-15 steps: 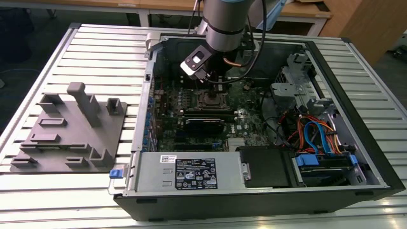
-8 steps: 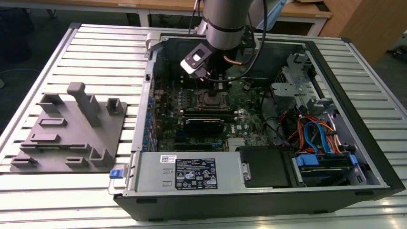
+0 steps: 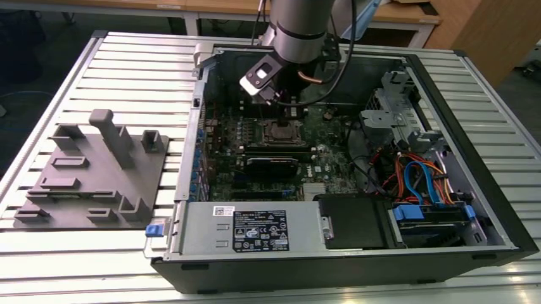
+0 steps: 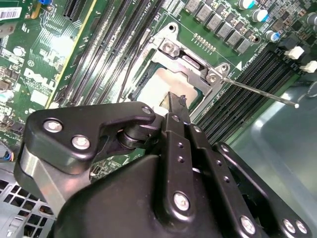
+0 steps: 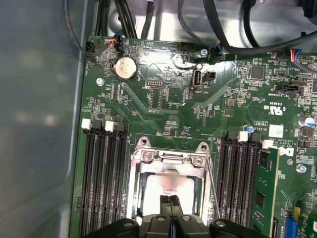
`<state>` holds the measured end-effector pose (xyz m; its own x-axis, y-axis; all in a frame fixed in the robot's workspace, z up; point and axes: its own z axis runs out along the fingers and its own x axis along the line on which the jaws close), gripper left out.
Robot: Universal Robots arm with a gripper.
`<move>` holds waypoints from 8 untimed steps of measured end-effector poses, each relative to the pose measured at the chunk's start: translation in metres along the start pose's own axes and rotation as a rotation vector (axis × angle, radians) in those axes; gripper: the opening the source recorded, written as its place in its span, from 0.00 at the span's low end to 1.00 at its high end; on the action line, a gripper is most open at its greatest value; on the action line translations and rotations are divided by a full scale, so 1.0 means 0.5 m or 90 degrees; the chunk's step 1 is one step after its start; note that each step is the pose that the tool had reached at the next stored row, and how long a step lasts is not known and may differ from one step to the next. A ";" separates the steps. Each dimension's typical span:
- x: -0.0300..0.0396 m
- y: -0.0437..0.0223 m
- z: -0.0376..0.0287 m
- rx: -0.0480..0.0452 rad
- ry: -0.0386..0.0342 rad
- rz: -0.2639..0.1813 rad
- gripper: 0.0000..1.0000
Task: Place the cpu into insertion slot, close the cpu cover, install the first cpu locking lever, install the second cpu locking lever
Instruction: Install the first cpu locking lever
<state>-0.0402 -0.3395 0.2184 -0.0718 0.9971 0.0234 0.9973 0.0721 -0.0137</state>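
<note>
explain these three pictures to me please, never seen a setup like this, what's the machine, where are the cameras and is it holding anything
The machine is a single robot arm reaching down into an open computer case that lies on a slatted metal table. The exterior view shows the whole scene from a camera off the arm. A grey fixture tray sits beside the case on the exterior view's left. The two wrist views come from cameras riding on the arm. They look past its gripper at the green circuit board. The gripper is shut with nothing in it and hangs over the cpu, which lies framed by the silvery cpu cover. A thin lever rod sticks out to one side.
</note>
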 end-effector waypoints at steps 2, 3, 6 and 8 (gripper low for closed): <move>0.000 0.000 -0.002 0.0000 0.0000 0.000 0.10; 0.000 0.000 -0.004 0.0000 -0.0001 0.000 0.10; 0.000 0.000 -0.007 0.0000 -0.0002 0.000 0.10; 0.000 0.000 -0.009 0.0000 -0.0004 0.000 0.10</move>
<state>-0.0402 -0.3395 0.2229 -0.0718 0.9972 0.0229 0.9973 0.0721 -0.0137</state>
